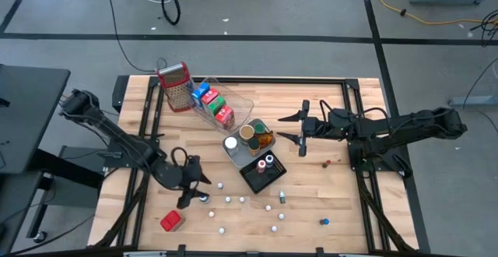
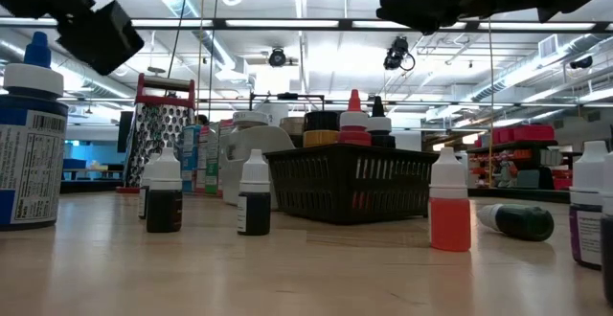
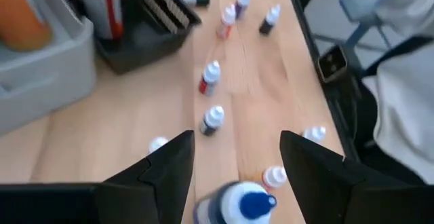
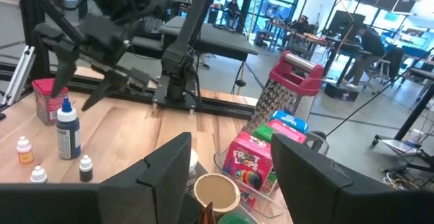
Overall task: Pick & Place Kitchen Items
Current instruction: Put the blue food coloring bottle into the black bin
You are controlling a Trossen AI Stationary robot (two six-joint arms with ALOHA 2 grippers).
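Note:
A white bottle with a blue cap (image 3: 241, 207) stands upright on the table's near left part (image 1: 205, 198). My left gripper (image 3: 237, 139) hangs open just above it, tilted down, one finger to each side of the cap and clear of it (image 4: 85, 81). Several small dropper bottles (image 3: 211, 78) stand or lie on the wood nearby. A red carton (image 1: 172, 220) lies near the front edge. My right gripper (image 1: 284, 128) waits open and level above the table's right middle, with nothing between its fingers (image 4: 230, 142).
A clear tray (image 1: 233, 97) with red, blue and green cartons and a metal grater (image 1: 175, 86) stand at the back. A grey tray (image 1: 232, 154) with jars and a black tray (image 1: 253, 181) sit mid-table. A blue cap (image 1: 324, 221) lies near right.

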